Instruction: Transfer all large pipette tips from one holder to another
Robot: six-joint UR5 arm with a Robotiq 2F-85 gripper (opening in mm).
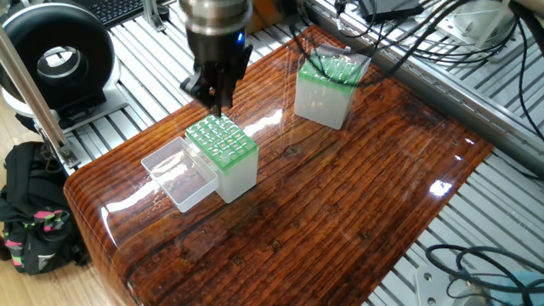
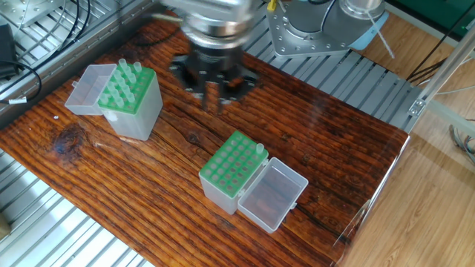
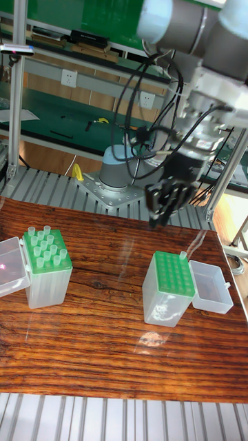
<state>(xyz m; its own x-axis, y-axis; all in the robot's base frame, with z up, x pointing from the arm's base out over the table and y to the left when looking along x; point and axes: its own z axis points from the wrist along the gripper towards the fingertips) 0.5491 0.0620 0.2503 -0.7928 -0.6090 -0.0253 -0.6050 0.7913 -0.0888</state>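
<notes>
The gripper (image 2: pixel 215 95) is smeared by motion blur in all three views, so whether its fingers stand wide or narrow cannot be told, nor whether anything is held between them. It hangs above the wooden table (image 2: pixel 334 159), clear of both holders. In the other fixed view it lies at about 11 o'clock from the near holder (image 2: pixel 232 172) and at about 3 o'clock from the far holder (image 2: pixel 132 96).

Two holders are present, each a translucent box with a green grid on top and a clear hinged lid (image 2: pixel 273 194) lying open beside it.

Large pipette tips (image 2: pixel 126 74): the far holder carries a cluster standing upright in its grid. The tall fixed view shows roughly ten there, though overlap prevents a firm count. In the one fixed view these tips are partly lost behind cables (image 1: pixel 374 38) and glare.

The near holder shows one tip (image 2: pixel 260 148) standing at the corner of its grid, next to the lid hinge. The remaining holes of that grid appear vacant in the other fixed view; in the one fixed view the grid is too small to confirm.

At 9 o'clock in the one fixed view sit a black ring-shaped device (image 1: pixel 55 59) and a dark bag (image 1: pixel 34 212), both cut off by the frame.
</notes>
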